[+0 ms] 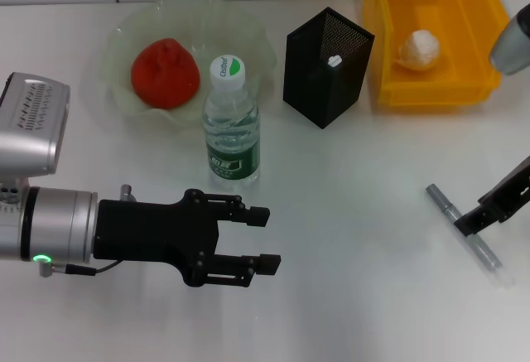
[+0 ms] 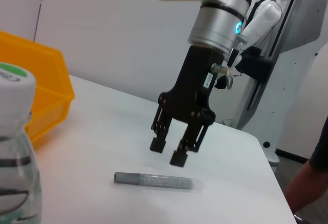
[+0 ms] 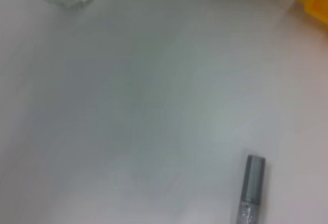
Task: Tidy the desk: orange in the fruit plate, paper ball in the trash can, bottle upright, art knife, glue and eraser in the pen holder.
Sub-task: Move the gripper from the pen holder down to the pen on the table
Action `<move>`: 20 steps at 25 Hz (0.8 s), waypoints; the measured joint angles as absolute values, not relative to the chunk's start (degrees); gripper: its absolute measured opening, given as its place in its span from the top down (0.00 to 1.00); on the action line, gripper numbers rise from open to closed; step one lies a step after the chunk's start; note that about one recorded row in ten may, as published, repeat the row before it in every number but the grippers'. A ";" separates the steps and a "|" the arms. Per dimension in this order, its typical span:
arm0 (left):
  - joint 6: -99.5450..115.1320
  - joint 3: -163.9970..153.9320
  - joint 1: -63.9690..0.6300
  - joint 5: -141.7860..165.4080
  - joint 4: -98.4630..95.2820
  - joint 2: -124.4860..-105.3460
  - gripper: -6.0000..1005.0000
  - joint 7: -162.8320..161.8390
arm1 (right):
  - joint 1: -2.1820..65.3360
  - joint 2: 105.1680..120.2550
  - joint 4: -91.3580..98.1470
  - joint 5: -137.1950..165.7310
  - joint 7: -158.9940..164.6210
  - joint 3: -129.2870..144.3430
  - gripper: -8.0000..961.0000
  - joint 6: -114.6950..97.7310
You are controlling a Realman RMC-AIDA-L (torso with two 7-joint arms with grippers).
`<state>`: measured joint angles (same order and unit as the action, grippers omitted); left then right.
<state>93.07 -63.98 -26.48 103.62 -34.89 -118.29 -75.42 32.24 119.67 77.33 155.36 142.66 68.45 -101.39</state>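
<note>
The grey-capped, clear-bodied glue stick (image 1: 465,232) lies flat on the white worktop (image 1: 348,213) at about four o'clock in the head view, well apart from the tall square black metal-mesh pen holder (image 1: 327,65) at twelve o'clock. Its long axis runs from ten o'clock, the grey cap end, down to four o'clock.

The right pincer (image 2: 173,150) hangs directly over the stick's middle, fingers pointing down with a narrow gap between them, empty and clear of the stick. In the left wrist view its fingers are set roughly across the stick, not along it, so I judge a wrist turn may not be needed before closing. The right arm is plainly the nearer one. The left pincer (image 1: 261,239) is parked at seven o'clock, parted and empty, just in front of the small clear plastic bottle (image 1: 231,122) with white cap and green label, which stands upright.

The red-orange orange (image 1: 166,73) sits in the pale-green scalloped glass plate (image 1: 248,35), and the crumpled white paper ball (image 1: 420,50) lies in the yellow plastic bin (image 1: 389,14).

In the head view the right pincer is cut off at the edge. A small white thing shows inside the holder; what it is cannot be made out. No eraser or knife is visible.
</note>
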 joint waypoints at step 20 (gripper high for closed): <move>93.12 -63.98 -26.63 103.62 -34.87 -118.39 0.36 -75.38 | 30.58 119.55 72.24 155.48 142.62 73.79 0.59 -94.82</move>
